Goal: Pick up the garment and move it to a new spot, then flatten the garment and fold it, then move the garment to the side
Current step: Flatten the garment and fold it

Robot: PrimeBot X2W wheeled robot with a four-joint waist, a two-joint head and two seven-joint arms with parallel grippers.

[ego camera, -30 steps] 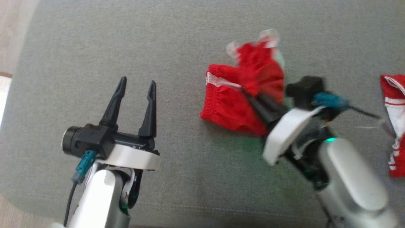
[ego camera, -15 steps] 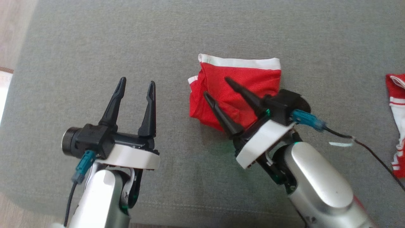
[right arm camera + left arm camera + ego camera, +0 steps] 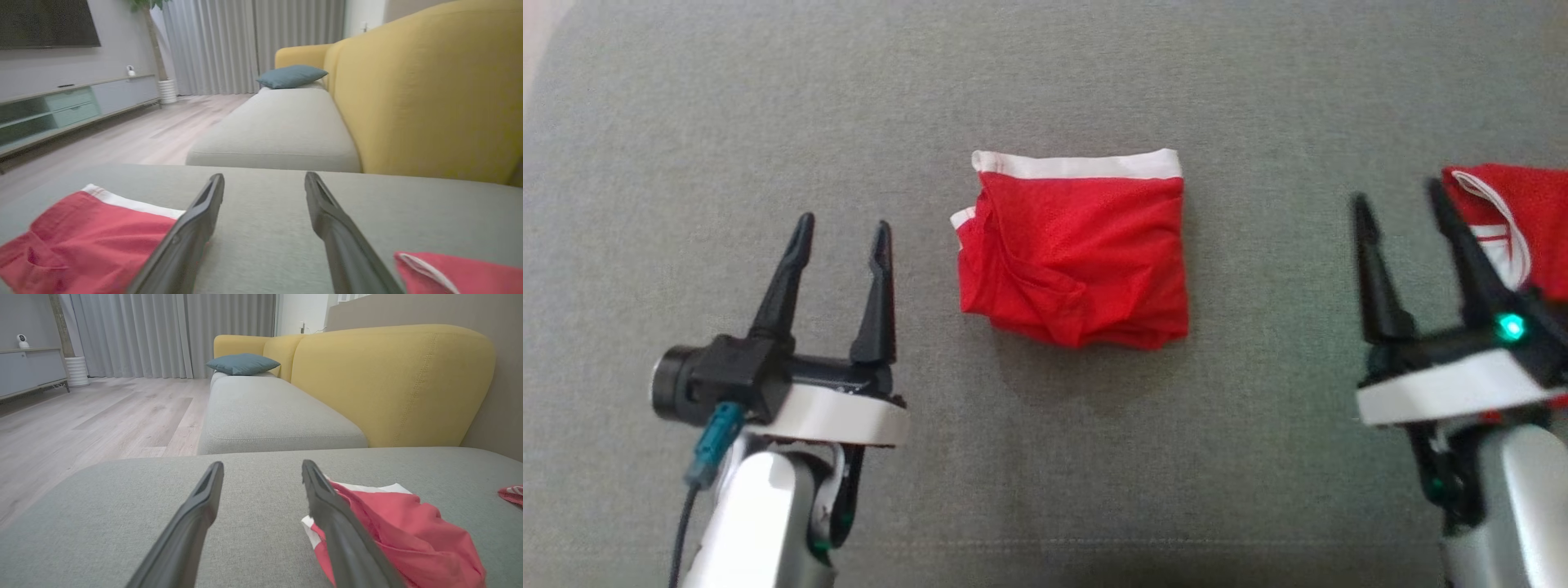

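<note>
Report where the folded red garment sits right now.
In the head view, the folded red garment lies on the grey sofa seat, between the left gripper and right gripper, touching neither. A second red garment lies at the right edge.

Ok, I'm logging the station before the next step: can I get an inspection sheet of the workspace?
Surface: grey cushion, flat.
Job's things: red garment, folded, white band at its far edge, lying mid-cushion, nothing touching it.
Clutter: second red-and-white garment at the cushion's right side.
Grippers: left gripper open, empty; right gripper open, empty.
Cables: teal-plugged cable at the left wrist.
Surroundings: yellow sofa back, blue pillow, wood floor, curtains.
</note>
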